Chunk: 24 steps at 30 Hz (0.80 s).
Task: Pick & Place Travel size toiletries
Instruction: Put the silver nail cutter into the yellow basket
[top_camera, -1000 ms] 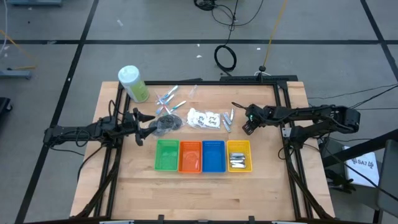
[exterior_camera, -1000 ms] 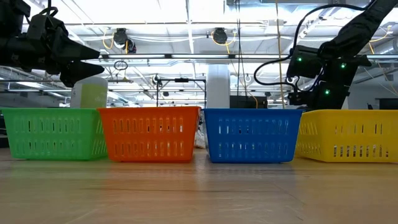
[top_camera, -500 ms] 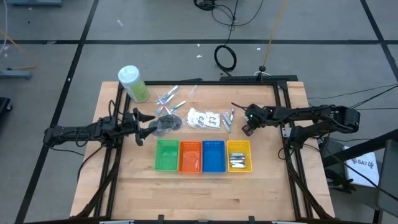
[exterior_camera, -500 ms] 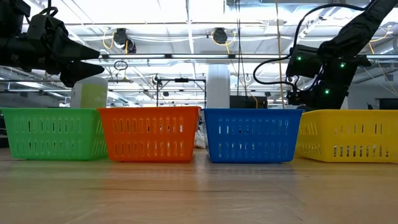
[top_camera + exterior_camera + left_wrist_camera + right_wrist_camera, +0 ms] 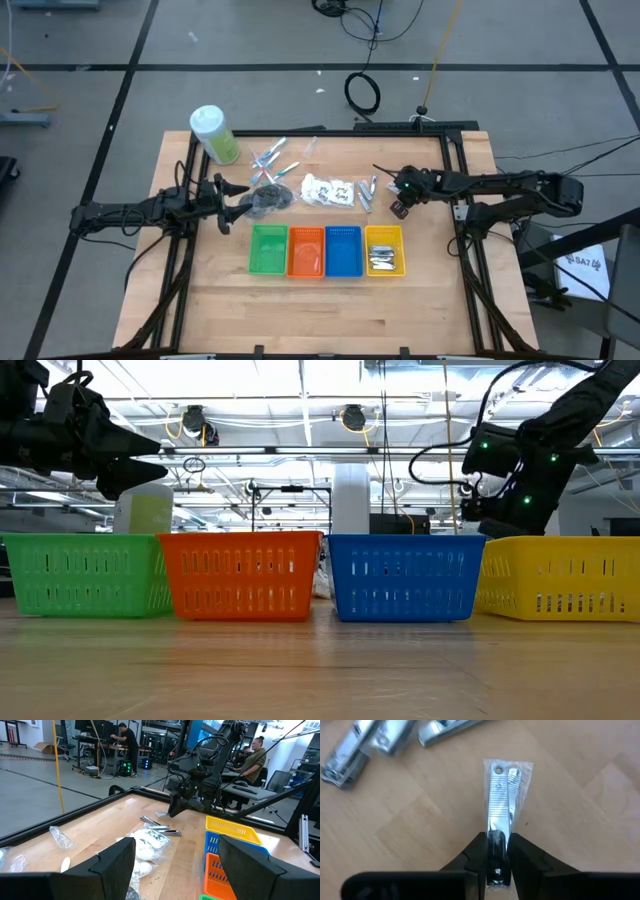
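Here, the left gripper (image 5: 232, 203) waits with fingers spread wide beside the dark pouch (image 5: 266, 200) at the table's (image 5: 440, 300) left side. White packets (image 5: 330, 189) lie mid-table, behind the green (image 5: 268, 250), orange (image 5: 306, 251), blue (image 5: 343, 251) and yellow (image 5: 385, 250) bins. Right of the packets, the right gripper (image 5: 497, 855) pinches a wrapped silver nail clipper (image 5: 500, 805) by one end, just off the wood, with more clippers (image 5: 350, 750) nearby.

Four bins (image 5: 327, 250) stand side by side near the table's middle, the rightmost holding clippers (image 5: 383, 262). Behind them lie packets (image 5: 328, 189) and a pouch (image 5: 266, 200), with a bottle (image 5: 214, 134) at the far left corner.
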Each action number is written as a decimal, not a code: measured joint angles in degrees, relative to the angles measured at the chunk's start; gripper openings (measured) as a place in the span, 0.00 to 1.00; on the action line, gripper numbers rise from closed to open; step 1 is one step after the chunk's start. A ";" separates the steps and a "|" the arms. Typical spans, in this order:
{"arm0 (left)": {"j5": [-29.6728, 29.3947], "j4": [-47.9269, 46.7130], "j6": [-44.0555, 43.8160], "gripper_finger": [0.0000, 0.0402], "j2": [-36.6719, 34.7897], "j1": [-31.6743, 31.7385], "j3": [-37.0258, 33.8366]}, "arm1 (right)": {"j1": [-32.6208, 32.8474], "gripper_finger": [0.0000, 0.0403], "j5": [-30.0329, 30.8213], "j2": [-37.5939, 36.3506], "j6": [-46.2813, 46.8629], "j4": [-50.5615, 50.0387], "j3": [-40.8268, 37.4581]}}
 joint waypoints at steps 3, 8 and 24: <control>0.01 0.00 0.00 0.70 0.00 0.00 0.00 | 0.00 0.12 0.00 -2.28 -0.22 0.13 0.00; 0.00 -0.01 0.01 0.70 0.02 0.00 -0.01 | 0.00 0.17 -2.58 -6.88 -0.24 0.19 0.00; 0.00 -0.02 0.01 0.70 0.02 0.00 0.00 | 8.35 0.15 -23.80 -13.38 -1.95 11.81 0.02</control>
